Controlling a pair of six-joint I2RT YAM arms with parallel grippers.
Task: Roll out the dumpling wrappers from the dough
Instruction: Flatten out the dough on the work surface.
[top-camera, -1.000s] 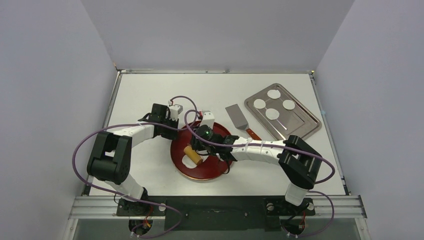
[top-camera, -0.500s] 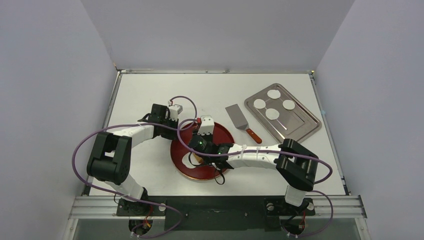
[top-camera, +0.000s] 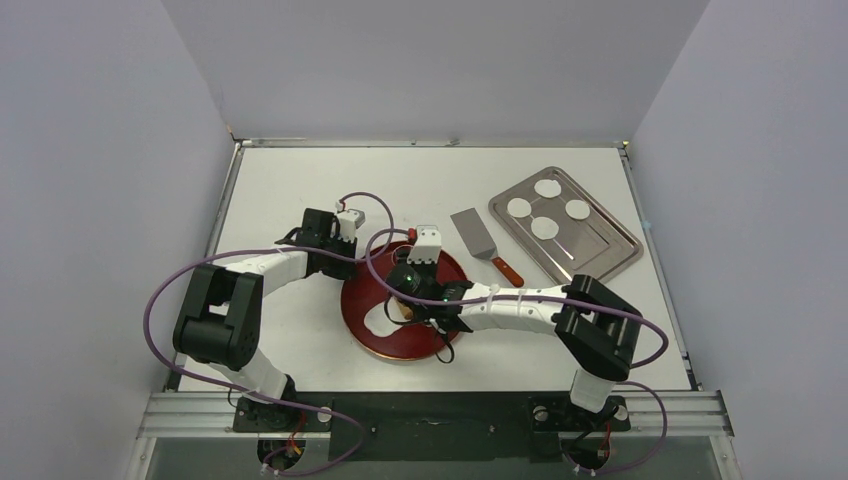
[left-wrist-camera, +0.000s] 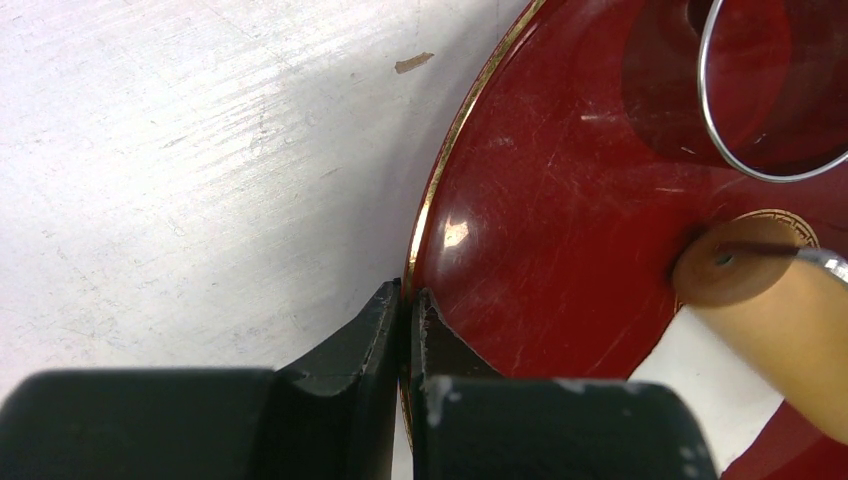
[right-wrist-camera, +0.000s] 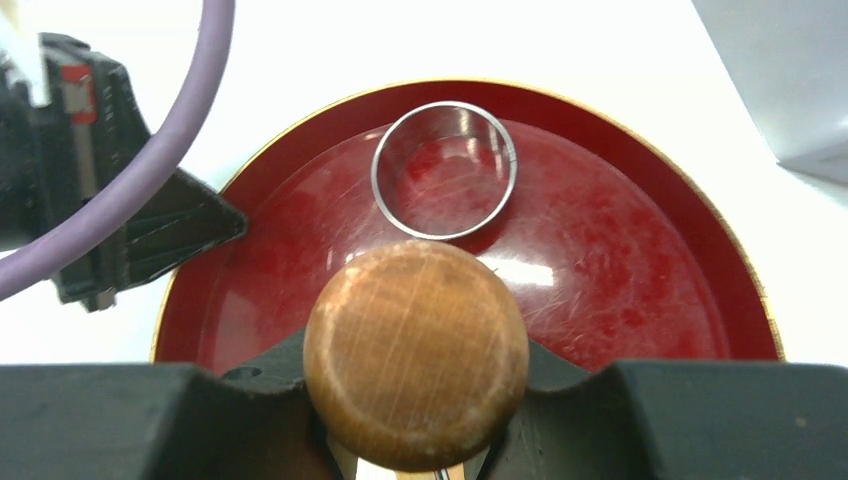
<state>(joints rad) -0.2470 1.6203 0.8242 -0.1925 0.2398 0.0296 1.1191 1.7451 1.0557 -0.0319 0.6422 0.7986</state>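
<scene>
L gripper (left-wrist-camera: 408, 300) is clamped shut on the gold rim of the red plate (right-wrist-camera: 620, 260), on the plate's left side. A wooden rolling pin (right-wrist-camera: 415, 345) is gripped by the R gripper (right-wrist-camera: 418, 405), jaws closed round it w/ the rounded end facing the wrist cam. The pin is laid over the dough (left-wrist-camera: 705, 385), which is seen as a flat white patch on the near-left part of the plate, partly hidden under the pin. A metal ring cutter (right-wrist-camera: 445, 170) is sat on the plate too, just past the pin's end; whether they touch can't be told. Four dumpling wrappers (top-camera: 547, 187) are laid out on the steel tray (top-camera: 600, 250) at the far right of the table (top-camera: 290, 180), well apart from the plate. A spatula (top-camera: 473, 233) is lying btw plate and tray.
</scene>
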